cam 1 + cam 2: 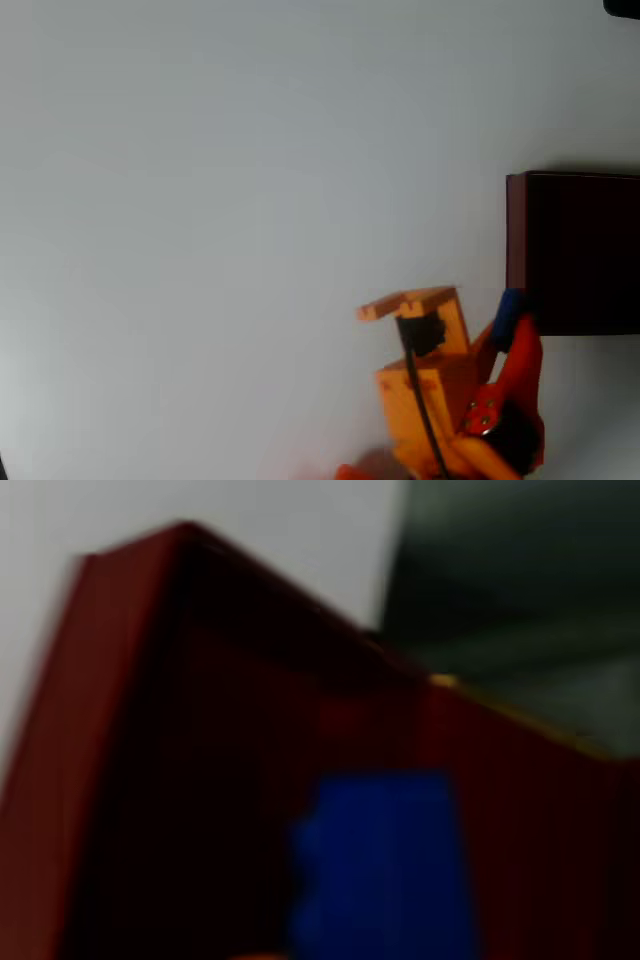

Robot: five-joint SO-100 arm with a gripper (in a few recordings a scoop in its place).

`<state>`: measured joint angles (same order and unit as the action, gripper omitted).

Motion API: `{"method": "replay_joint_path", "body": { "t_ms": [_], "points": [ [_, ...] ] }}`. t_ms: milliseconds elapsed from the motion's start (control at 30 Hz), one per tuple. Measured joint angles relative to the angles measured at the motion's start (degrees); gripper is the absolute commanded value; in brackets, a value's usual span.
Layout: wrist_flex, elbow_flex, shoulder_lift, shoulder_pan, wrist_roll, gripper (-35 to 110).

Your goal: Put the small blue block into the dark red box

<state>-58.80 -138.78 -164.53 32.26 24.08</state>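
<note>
In the overhead view the dark red box [520, 240] sits at the right edge, its inside nearly black. The orange arm reaches up from the bottom, and its gripper [512, 322] with a red finger is shut on the small blue block [510, 303]. The block is held just at the box's lower left corner, touching or nearly touching the left wall. The wrist view is blurred: the blue block [385, 865] fills the lower middle, with the box's maroon walls [60, 780] and dark inside right behind it.
A plain white table [220, 200] stretches left of and above the arm. The box runs off the right edge of the overhead view. A small dark object [622, 6] shows at the top right corner.
</note>
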Motion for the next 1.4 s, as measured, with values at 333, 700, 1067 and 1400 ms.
{"method": "replay_joint_path", "body": {
  "t_ms": [333,700,1067,1400],
  "points": [
    [22.24,-1.14,27.51,14.50,-5.89,0],
    [27.86,12.39,60.12,17.58,-8.44,4],
    [20.13,16.00,62.49,13.45,-8.96,20],
    [-1.41,8.00,29.62,-2.64,-14.33,17]
  ]
}}
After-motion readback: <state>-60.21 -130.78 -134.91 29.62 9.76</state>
